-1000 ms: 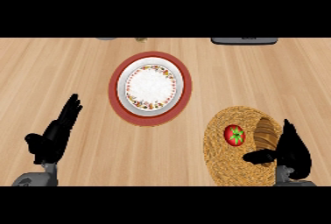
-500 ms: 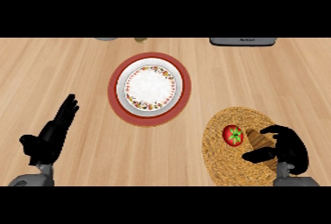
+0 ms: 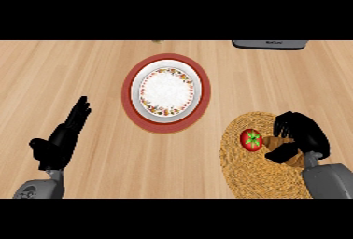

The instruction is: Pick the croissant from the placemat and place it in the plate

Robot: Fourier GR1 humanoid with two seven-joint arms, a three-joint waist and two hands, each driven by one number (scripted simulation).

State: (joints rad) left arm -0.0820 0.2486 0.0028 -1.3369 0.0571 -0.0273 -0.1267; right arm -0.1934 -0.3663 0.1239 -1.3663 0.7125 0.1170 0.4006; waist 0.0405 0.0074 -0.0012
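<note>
A white plate (image 3: pixel 167 91) with a flowered rim rests on a red charger (image 3: pixel 129 100) in the middle of the wooden counter. At the lower right lies a round woven placemat (image 3: pixel 251 175). On it sits a brown croissant (image 3: pixel 274 142), partly hidden, beside a red tomato (image 3: pixel 251 139) with a green top. My right hand (image 3: pixel 303 135) is over the croissant, fingers curled down on its far side and the thumb against its near side. At the lower left my left hand (image 3: pixel 62 137) rests open with its fingers up, well away from the plate.
A dark grey object (image 3: pixel 269 44) lies at the counter's far edge, upper right. A small greenish thing (image 3: pixel 157 41) shows at the far edge near the middle. Bare wood lies between the plate and the placemat.
My right hand moved in from the placemat's right edge over the croissant, and its fingers curled down round it. The left hand stayed put.
</note>
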